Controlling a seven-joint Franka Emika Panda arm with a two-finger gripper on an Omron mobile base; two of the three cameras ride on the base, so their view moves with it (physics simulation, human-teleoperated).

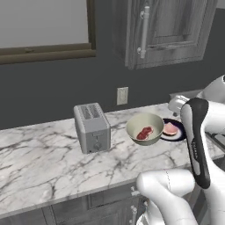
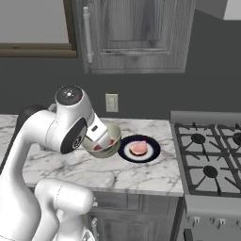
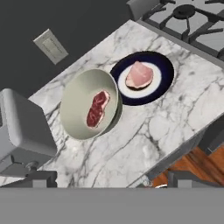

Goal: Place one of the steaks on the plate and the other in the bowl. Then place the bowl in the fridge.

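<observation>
The pale cream-green bowl [image 1: 144, 123] stands on the marble counter with the darker red steak [image 1: 144, 132] lying inside it. Touching its right side is the navy-rimmed plate [image 1: 179, 134], which carries the pale pink steak [image 1: 170, 128]. From above, the hand view has the bowl [image 3: 74, 100] with its red steak [image 3: 97, 108] beside the plate [image 3: 164, 65] and the pink steak [image 3: 139, 75]. My gripper [image 3: 113, 180] hangs well above both, open, with nothing between its fingers. The arm hides part of the bowl [image 2: 109, 147] in the right base view. The fridge is out of view.
A grey toaster [image 1: 92, 127] stands left of the bowl. The gas stove [image 2: 207, 160] adjoins the counter on the right of the plate [image 2: 153, 153]. A wall outlet [image 1: 122, 95] and an upper cabinet [image 1: 162, 30] are behind. The counter's front edge is near.
</observation>
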